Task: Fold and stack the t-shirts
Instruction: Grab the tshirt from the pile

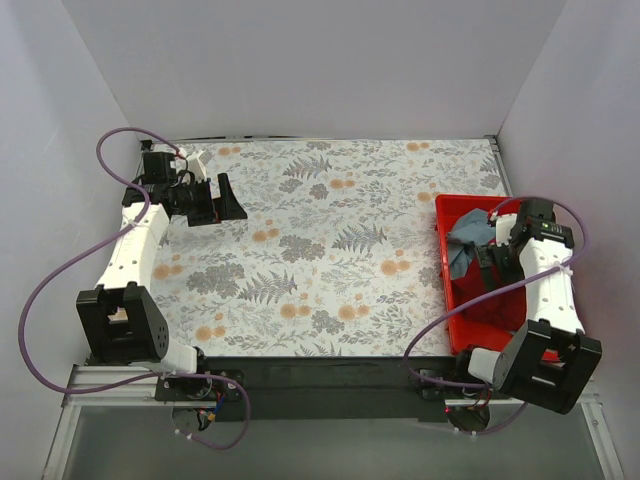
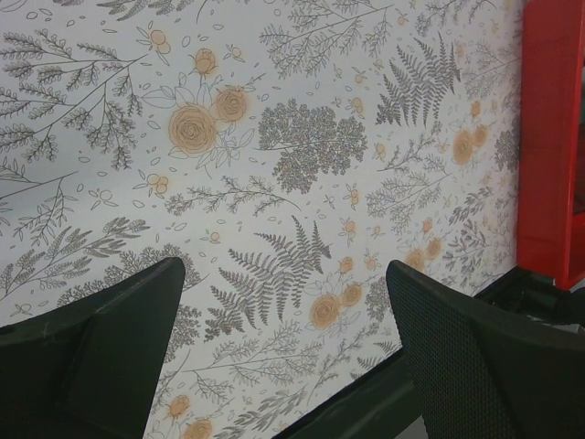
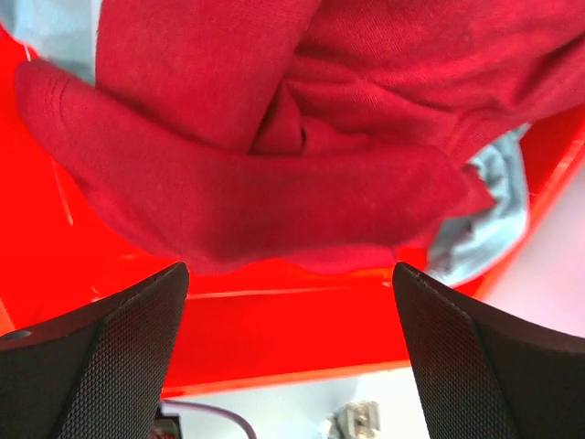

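Note:
The dark red t-shirt (image 3: 274, 137) lies crumpled in the bright red bin (image 1: 447, 208), filling the right wrist view. The grey-blue t-shirt (image 1: 465, 245) is bunched beside it at the bin's far end; it shows at the edges of the right wrist view (image 3: 494, 215). My right gripper (image 1: 487, 268) is open and empty, lowered into the bin, its jaws (image 3: 288, 274) just short of a fold of the dark red shirt. My left gripper (image 1: 222, 203) is open and empty above the far left of the table, with only the cloth between its jaws (image 2: 283, 270).
A floral tablecloth (image 1: 330, 250) covers the table. The bin stands at the right edge, and its side shows in the left wrist view (image 2: 548, 137). Its near wall (image 3: 274, 338) lies nearer the front than my right jaws. White walls enclose the table on three sides.

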Robot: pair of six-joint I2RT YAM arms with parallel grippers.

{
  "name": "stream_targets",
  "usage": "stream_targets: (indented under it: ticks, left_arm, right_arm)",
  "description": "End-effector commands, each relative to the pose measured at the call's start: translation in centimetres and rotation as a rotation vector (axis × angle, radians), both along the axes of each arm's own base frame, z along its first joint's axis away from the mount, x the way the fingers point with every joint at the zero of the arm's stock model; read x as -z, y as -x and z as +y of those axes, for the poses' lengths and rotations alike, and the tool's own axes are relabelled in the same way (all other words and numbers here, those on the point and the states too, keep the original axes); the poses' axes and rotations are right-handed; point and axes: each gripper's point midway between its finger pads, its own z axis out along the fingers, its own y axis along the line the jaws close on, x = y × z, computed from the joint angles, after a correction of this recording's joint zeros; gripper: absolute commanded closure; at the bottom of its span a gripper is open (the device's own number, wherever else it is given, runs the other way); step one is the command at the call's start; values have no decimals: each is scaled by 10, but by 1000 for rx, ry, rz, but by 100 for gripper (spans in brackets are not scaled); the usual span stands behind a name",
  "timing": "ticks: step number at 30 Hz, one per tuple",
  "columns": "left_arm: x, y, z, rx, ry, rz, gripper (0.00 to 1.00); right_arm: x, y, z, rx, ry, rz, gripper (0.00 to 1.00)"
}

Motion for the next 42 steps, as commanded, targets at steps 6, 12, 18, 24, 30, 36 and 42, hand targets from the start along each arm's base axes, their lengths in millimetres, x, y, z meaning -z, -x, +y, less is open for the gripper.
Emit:
stream_targets:
  ticks: [6, 12, 18, 24, 30, 36, 42]
  left_arm:
    - [-16, 0, -6, 22, 34, -32, 8]
    - [-16, 0, -7, 27, 34, -37, 8]
    - [-18, 1, -6, 27, 35, -46, 8]
    - [-18, 1, -8, 32, 39, -51, 8]
    - [-22, 1, -10, 42, 57, -58, 8]
    - [-25, -2, -11, 45, 57, -70, 8]
    - [-25, -5, -7, 32, 35, -84, 8]
  right_arm:
    - [32, -12, -5, 130, -116, -43, 2]
    - [54, -11, -10, 179, -176, -9, 2]
    - [40, -23, -8, 162, -212, -76, 51]
    - [-2, -28, -12, 118, -157, -173, 99]
    - [-70, -34, -16, 73, -93, -295, 99]
    - [-154, -48, -4, -22, -76, -516, 99]
    - [-231, -70, 26, -197, -151, -743, 99]
